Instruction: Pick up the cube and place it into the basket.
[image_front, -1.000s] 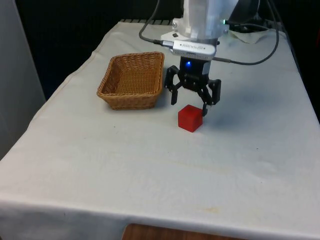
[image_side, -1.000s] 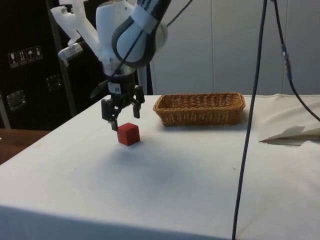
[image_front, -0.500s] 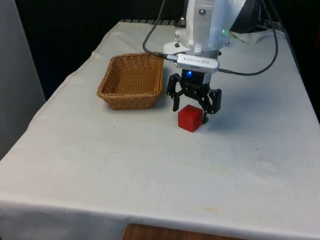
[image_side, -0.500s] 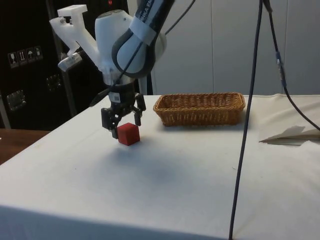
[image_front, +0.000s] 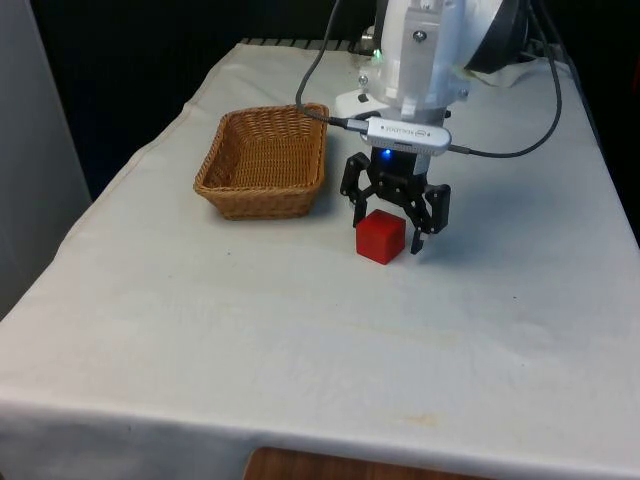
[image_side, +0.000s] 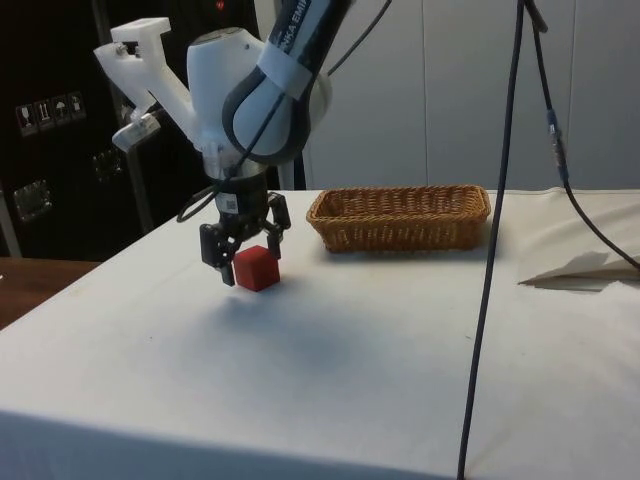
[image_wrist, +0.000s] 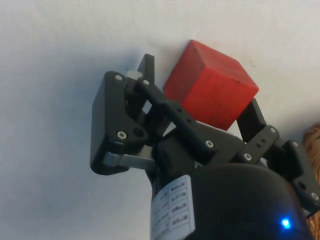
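Two black fingers of the end effector (image_front: 392, 226) stand wide astride the smooth red cube (image_front: 381, 236), right of the woven wicker basket (image_front: 262, 162).

This looks like a robotics lab. A white robot arm (image_side: 262, 90) trailing loose cables (image_side: 495, 250) works over a table (image_front: 300, 340) draped in white cloth, with black curtains (image_front: 150, 60) and dark cabinets (image_side: 50, 130) behind.

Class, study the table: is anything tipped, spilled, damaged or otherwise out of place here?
Nothing stands out. The red cube sits flat on the cloth between the open tool, and the wicker basket stands upright beside it.
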